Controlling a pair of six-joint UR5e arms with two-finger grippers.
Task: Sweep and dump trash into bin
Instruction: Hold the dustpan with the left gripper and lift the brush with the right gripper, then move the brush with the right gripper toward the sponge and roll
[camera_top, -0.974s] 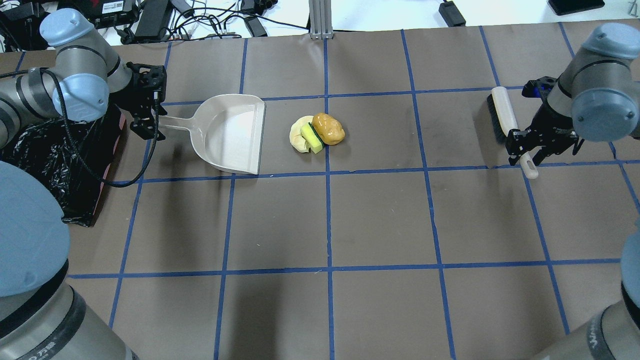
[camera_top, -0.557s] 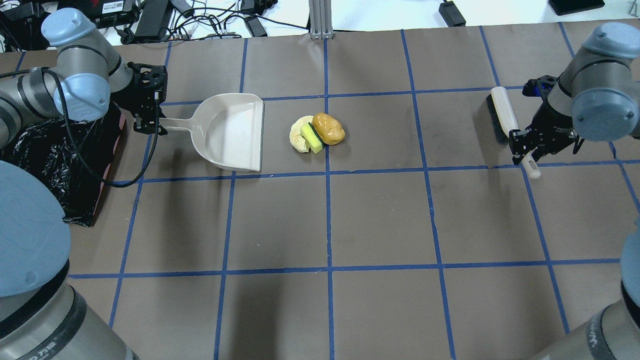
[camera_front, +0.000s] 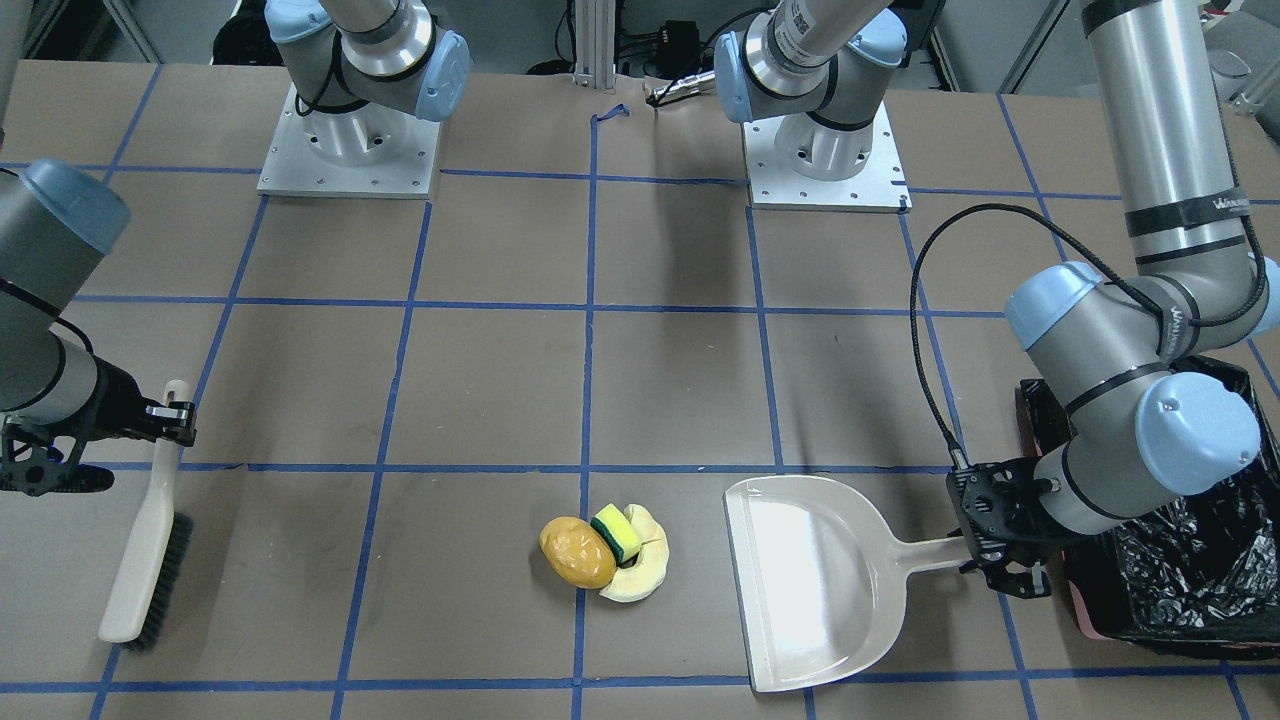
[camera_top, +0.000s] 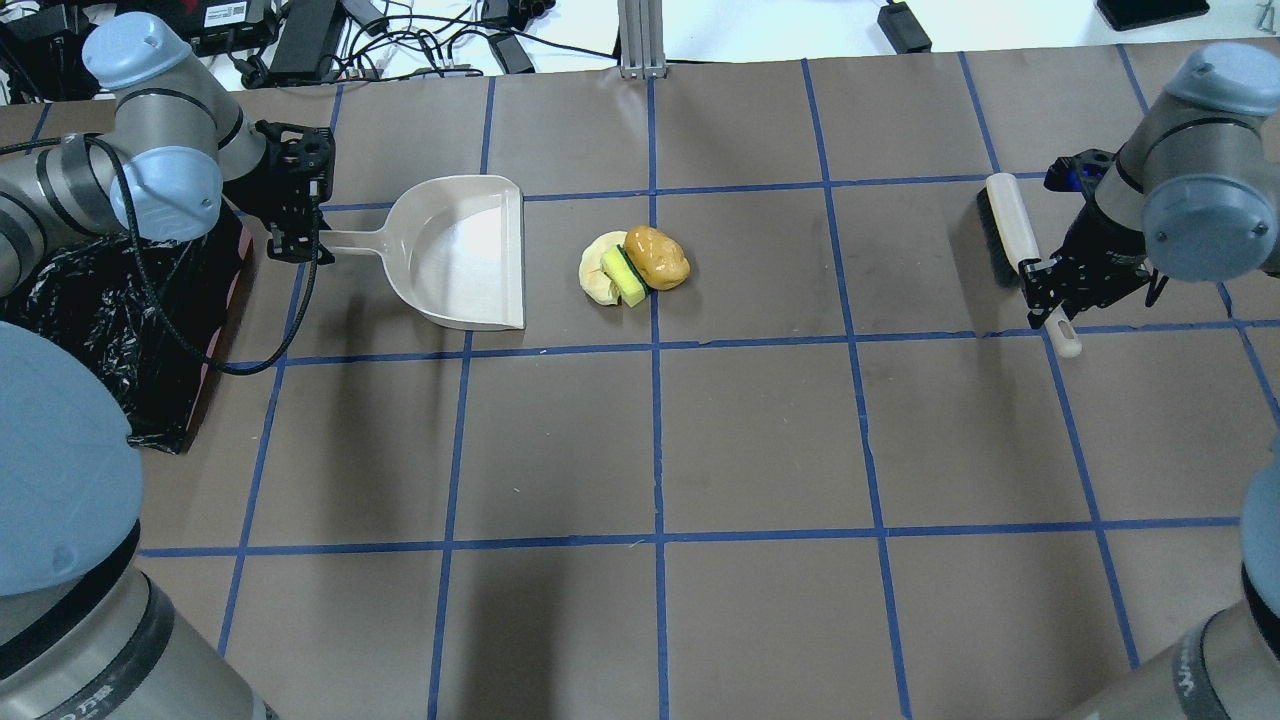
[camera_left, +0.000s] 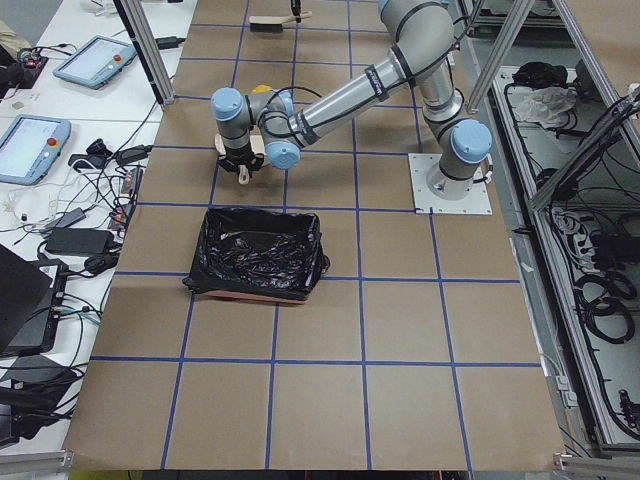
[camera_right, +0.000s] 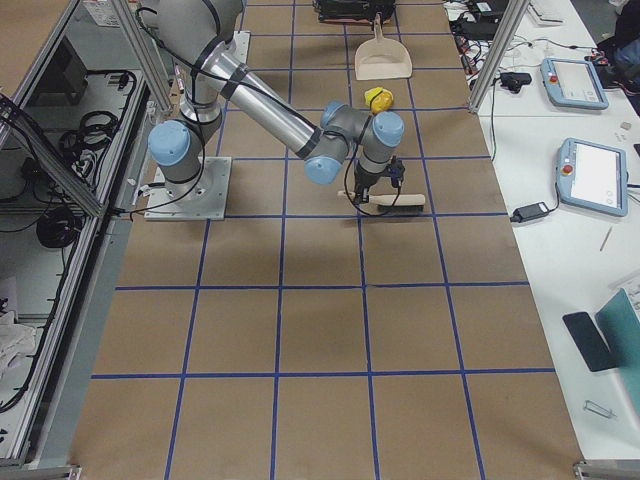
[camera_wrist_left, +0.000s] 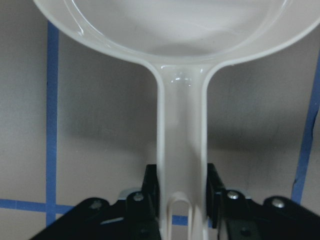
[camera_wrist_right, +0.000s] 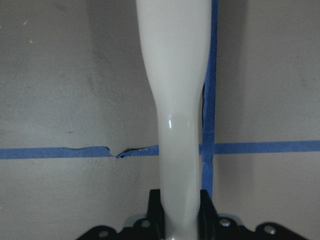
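The trash (camera_top: 632, 262) lies in one pile mid-table: a glossy brown lump (camera_front: 577, 551), a yellow sponge piece with a green face (camera_front: 617, 533) and a pale curved slice (camera_front: 640, 580). My left gripper (camera_top: 298, 243) is shut on the handle of a beige dustpan (camera_top: 465, 255), whose mouth faces the pile a short gap away. The left wrist view shows the handle (camera_wrist_left: 182, 150) clamped between the fingers. My right gripper (camera_top: 1050, 295) is shut on the handle of a white brush (camera_top: 1008, 235) far right of the pile. The bin (camera_top: 100, 290), lined in black plastic, stands behind the left gripper.
Blue tape lines grid the brown table cover (camera_top: 760, 440). Cables and power bricks (camera_top: 330, 40) lie beyond the far edge. Both arm bases (camera_front: 348, 150) are bolted near the robot's side. The bin's pink edge (camera_front: 1075, 600) is close to the left wrist.
The left gripper has drawn the dustpan slightly toward the far edge and turned it, so its mouth now stands squarer to the pile. The right gripper and brush have barely shifted.
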